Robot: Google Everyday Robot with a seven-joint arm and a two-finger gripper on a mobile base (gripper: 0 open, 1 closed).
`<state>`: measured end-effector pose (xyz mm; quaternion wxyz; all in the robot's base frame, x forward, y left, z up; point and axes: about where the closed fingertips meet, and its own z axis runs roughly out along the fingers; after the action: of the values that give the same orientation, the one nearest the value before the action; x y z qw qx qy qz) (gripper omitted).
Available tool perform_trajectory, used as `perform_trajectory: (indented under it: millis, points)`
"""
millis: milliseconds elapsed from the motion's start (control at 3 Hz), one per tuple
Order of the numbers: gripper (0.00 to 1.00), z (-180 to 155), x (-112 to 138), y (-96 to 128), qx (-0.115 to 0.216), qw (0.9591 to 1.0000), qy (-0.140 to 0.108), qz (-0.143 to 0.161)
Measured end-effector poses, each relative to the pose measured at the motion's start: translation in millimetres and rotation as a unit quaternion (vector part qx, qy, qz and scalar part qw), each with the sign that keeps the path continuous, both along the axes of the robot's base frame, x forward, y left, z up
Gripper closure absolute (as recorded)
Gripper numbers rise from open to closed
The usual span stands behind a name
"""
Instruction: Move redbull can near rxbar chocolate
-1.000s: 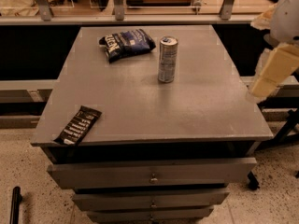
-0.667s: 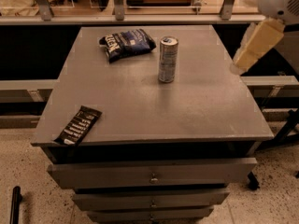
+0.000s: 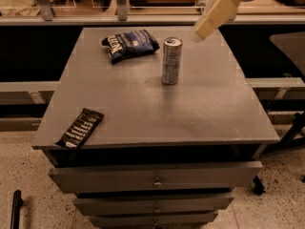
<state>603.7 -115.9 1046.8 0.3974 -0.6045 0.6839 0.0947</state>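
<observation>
Items on the grey table [image 3: 200,113] number three: one redbull can [image 3: 171,61], one rxbar chocolate [image 3: 80,128], one dark blue snack bag [image 3: 129,44]. The bar lies at the front left corner, close to the edge. The can stands upright toward the far middle, well apart from the bar, with bare surface between them. It is slim, silver and blue, with a silver top. One gripper [image 3: 201,31] hangs above the far right side, apart from the can; it is open.
</observation>
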Motion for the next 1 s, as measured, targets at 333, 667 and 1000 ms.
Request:
perform_trajectory:
  millis: [333, 667, 1000]
  points:
    - [0.00, 2, 6, 10, 0.015, 0.9999, -0.008, 0.003]
    - [0.00, -3, 3, 8, 0.039, 0.9992, 0.000, -0.001]
    - [0.00, -14, 7, 19, 0.072, 0.9973, 0.003, -0.015]
